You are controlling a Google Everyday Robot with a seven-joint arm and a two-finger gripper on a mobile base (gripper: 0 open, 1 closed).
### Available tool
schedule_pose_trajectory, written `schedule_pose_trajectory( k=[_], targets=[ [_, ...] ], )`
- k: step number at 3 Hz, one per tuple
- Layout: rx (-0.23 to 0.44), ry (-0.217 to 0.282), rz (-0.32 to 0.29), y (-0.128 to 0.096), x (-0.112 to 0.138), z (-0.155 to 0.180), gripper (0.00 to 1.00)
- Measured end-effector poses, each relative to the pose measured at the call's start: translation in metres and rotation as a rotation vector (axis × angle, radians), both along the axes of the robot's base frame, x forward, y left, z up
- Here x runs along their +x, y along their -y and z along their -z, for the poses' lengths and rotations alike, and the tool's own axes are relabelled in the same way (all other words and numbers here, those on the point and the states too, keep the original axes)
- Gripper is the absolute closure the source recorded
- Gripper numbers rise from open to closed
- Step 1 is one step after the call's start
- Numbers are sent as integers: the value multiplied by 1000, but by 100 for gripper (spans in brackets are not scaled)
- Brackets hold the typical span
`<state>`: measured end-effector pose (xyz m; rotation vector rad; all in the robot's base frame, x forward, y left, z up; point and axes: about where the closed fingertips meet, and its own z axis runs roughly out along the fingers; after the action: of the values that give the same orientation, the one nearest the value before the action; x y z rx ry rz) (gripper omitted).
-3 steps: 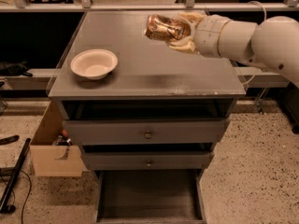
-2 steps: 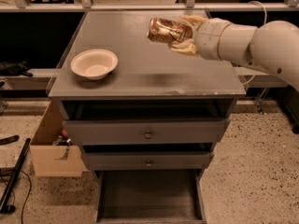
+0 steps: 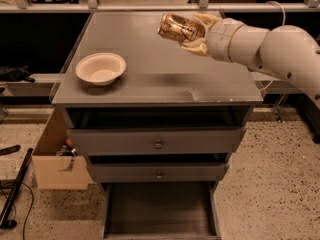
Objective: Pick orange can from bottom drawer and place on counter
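Note:
My gripper is shut on the orange can and holds it tilted on its side in the air above the right rear part of the counter. The can has an orange-brown and gold label with a silvery end facing left. My white arm reaches in from the right. The bottom drawer is pulled open below the two knobbed drawers; its dark inside shows nothing in it.
A cream bowl sits on the left of the counter. A cardboard box with small items stands on the floor left of the cabinet. A dark pole lies on the floor at far left. A railing runs behind the counter.
The gripper with the can has shifted only slightly above the counter. The bowl and drawers have not moved.

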<state>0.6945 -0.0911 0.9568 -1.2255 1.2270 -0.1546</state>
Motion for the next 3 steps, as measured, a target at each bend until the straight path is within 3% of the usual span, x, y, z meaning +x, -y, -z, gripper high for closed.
schedule_pose_trajectory(
  k=[1,3],
  targets=[
    [0,0,0,0,0,0,100],
    [163,-79,71,-1,-13,17,100]
  ],
)
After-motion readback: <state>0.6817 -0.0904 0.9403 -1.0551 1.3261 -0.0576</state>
